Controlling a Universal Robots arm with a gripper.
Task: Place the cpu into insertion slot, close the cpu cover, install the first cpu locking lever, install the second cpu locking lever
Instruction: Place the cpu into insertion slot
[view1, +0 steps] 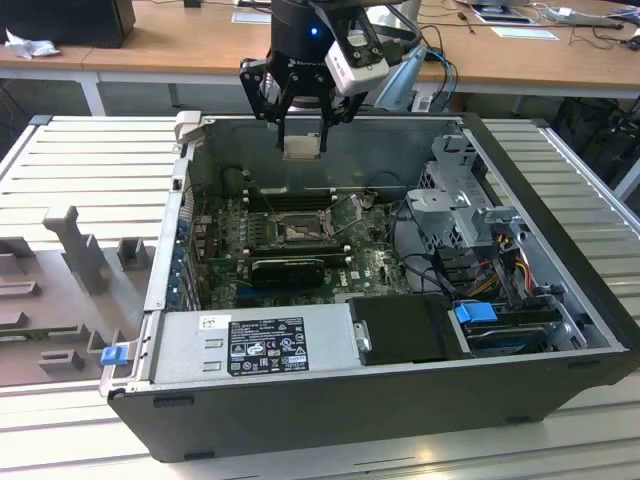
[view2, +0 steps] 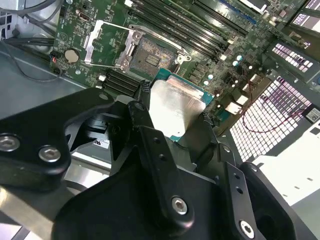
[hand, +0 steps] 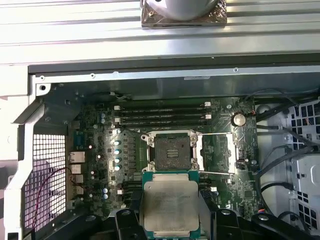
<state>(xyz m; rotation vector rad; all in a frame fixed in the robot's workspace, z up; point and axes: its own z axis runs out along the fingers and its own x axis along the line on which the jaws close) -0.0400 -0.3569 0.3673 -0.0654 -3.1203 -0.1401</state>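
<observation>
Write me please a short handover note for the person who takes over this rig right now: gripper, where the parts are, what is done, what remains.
Gripper: shut on the cpu, held by its edges, metal face up, above the open computer case.
Insertion slot: empty, contacts exposed, on the motherboard below the chip.
Cpu cover: swung open, lying beside the slot.
Done: cpu picked up and brought over the board.
Left: the chip is not yet seated and the cover is not closed.
</observation>
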